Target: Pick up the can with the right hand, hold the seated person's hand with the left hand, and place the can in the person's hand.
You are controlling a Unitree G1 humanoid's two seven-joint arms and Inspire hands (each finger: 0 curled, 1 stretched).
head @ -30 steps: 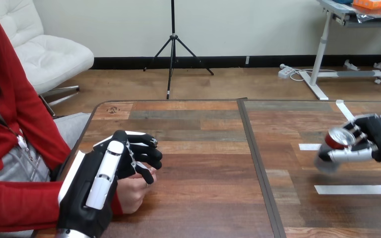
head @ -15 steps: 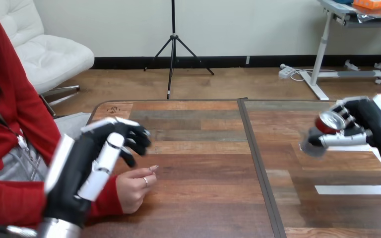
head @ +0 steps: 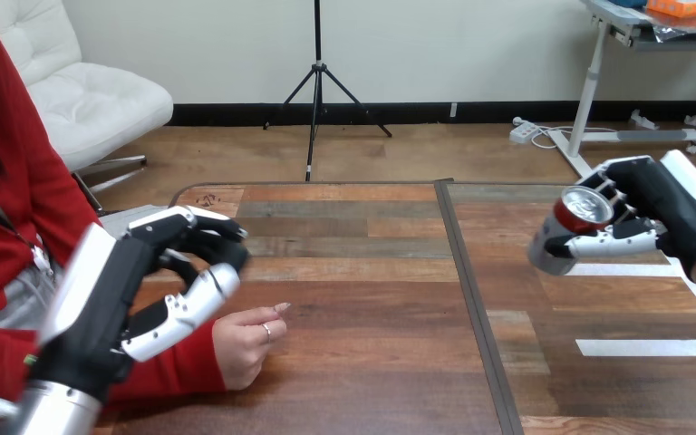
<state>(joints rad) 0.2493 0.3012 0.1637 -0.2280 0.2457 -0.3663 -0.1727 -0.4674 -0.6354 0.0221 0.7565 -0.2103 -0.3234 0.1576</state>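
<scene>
The can (head: 583, 210) is at about 3 o'clock, lifted off the table (head: 372, 362) and tilted, with my right hand (head: 666, 213) clamped around it, so the picking up is done. The person's hand (head: 245, 343) rests loosely closed at 8 o'clock. My left hand (head: 145, 272) hovers just beside it, fingers curled on nothing; holding and placing are left.

Red and silver can (head: 584, 207), brown wood-grain table (head: 372, 299)

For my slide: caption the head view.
Right hand holds the can over the table; left hand hovers, fingers curled, beside the person's hand.
</scene>
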